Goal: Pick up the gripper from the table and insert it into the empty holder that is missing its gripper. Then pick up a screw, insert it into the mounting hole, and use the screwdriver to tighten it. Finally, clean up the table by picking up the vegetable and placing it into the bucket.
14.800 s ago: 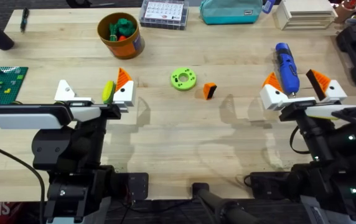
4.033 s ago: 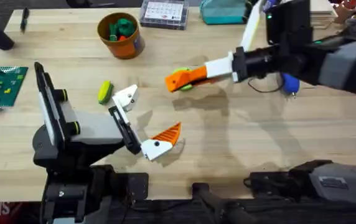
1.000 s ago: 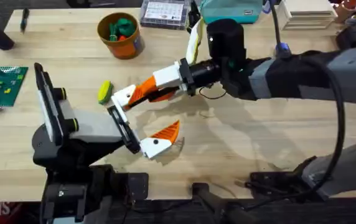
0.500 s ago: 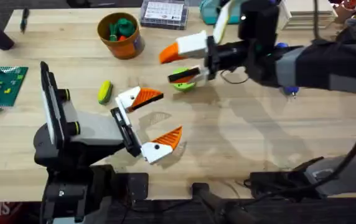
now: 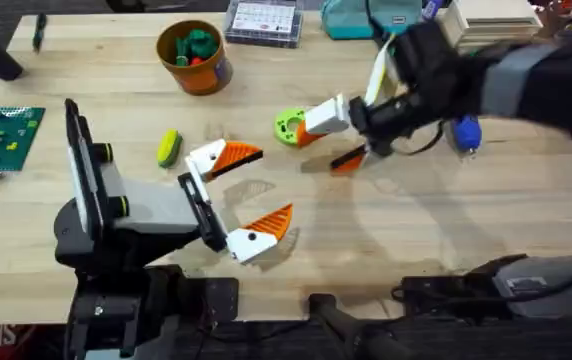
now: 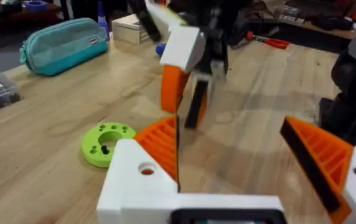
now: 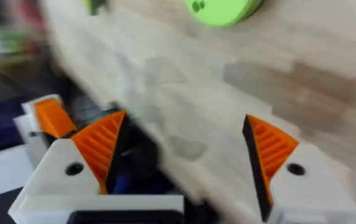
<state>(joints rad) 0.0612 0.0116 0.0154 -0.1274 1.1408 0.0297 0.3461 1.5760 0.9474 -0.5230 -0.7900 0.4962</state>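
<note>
Wooden table (image 5: 386, 230) with both arms over it
Left gripper (image 5: 238, 195) jaws spread wide, empty; right gripper (image 5: 331, 140) jaws apart beside green disc (image 5: 289, 125)

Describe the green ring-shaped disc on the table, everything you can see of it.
The green disc is a bright lime, plastic-looking ring lying flat on the wooden table. It has a round central opening with a small dark mark inside, plain in the left wrist view. In the overhead view the right gripper hangs close beside it, overlapping its edge; whether they touch cannot be told.
</note>
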